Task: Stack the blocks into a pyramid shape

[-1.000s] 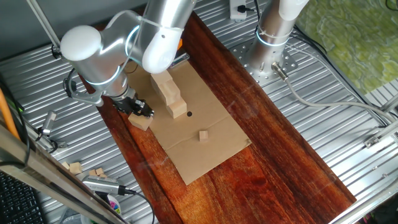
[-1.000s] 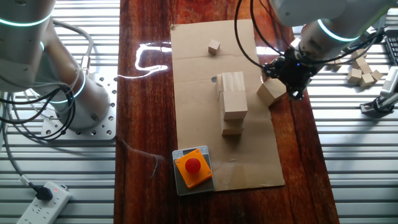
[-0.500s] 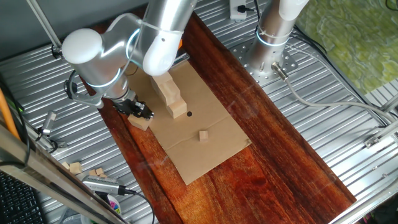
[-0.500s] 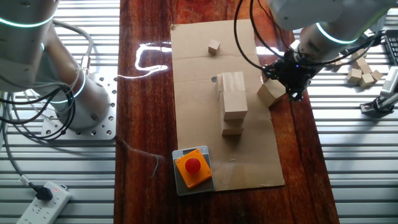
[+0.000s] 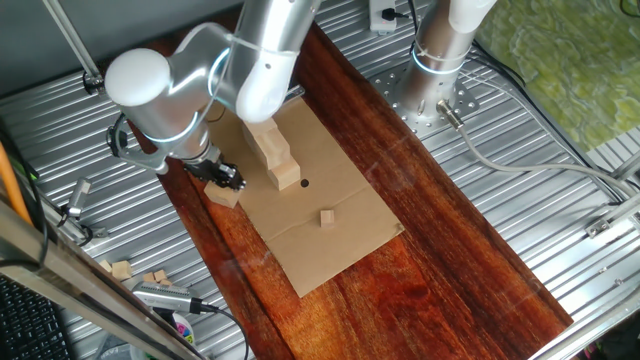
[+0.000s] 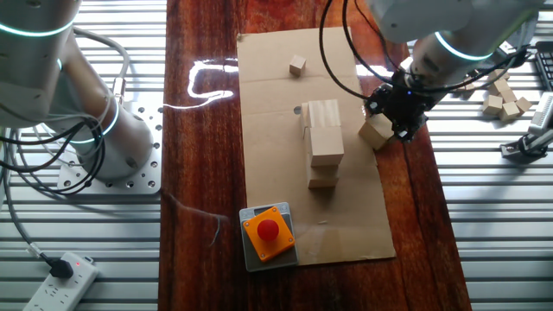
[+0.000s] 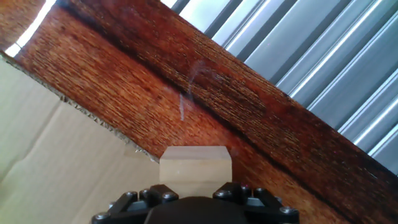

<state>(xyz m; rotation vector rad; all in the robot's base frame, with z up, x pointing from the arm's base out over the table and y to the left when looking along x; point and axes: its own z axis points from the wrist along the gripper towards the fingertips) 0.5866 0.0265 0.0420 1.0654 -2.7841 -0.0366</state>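
Ribbed metal table; dark red wood board across it, cardboard sheet on top. White power strip at one corner. Glare patch on wood.

Tool fingertips hidden; held block partly covered.

Roughly six pale blocks, one tiny cube, one button block.

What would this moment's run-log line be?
phase: grasping loose block at cardboard sheet edge | gripper: over block, closure unclear | stack: partly built | status: pyramid unfinished
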